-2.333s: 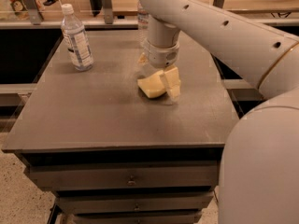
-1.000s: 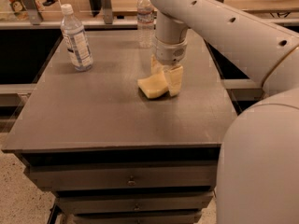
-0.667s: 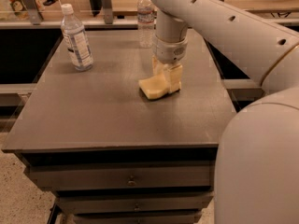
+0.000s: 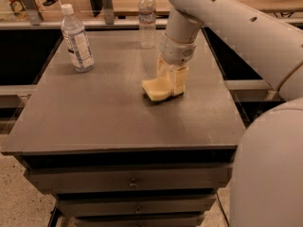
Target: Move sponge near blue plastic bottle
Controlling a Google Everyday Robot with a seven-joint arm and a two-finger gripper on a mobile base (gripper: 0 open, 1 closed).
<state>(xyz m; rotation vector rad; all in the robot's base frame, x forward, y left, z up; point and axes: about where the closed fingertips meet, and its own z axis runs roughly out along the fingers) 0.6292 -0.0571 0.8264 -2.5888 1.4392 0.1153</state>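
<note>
The pale yellow sponge lies on the dark table top, right of the middle. My gripper comes down from above with its fingers on either side of the sponge's right end, closed on it. The blue plastic bottle, with a white cap and a large printed label, stands upright at the far left of the table, well apart from the sponge.
A slimmer clear bottle stands at the table's far edge, just behind my gripper. My white arm reaches over the right side. Drawers sit below the front edge. Shelving and clutter lie beyond the table.
My gripper has moved slightly right and away with the sponge, which has shifted a little with it. Both bottles have stayed in place.
</note>
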